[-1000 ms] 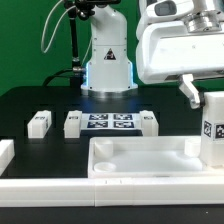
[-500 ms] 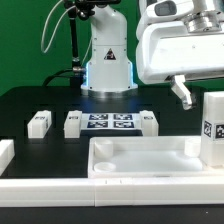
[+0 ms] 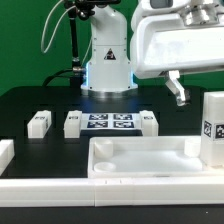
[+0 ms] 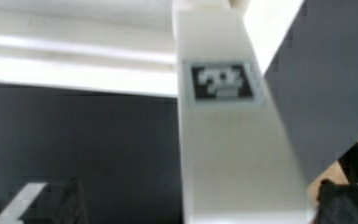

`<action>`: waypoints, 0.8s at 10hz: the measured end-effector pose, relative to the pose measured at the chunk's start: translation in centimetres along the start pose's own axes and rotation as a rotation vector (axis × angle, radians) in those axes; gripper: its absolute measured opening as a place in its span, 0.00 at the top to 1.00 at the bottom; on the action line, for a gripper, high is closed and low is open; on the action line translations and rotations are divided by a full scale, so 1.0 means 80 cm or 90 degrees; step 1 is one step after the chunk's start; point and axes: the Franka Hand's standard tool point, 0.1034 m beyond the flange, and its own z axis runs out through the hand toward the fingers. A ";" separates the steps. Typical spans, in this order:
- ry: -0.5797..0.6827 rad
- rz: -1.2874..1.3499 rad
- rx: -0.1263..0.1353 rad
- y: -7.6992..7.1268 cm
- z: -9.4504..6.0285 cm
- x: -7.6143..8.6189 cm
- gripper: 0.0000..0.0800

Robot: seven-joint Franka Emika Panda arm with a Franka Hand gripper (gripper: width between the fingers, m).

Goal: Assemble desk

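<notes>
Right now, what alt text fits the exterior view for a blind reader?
A white robot arm's tool hangs open beside the top of a tall white plastic leg standing at one end of a white rimmed rectangular tabletop. Behind, three small white tagged blocks flank a flat marker board on a black table.

Wht arm (image 3: 108, 55), blk cables (image 3: 72, 40).

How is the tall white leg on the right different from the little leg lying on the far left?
The upright leg stands tall at the tabletop's right end, while the far-left leg lies low on the black table, away from the tabletop. The upright leg shows a big clear tag. The far-left leg's dark marks look tiny. Both are white blocks.
</notes>
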 end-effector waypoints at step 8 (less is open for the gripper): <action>-0.289 0.054 0.043 -0.018 0.021 -0.003 0.19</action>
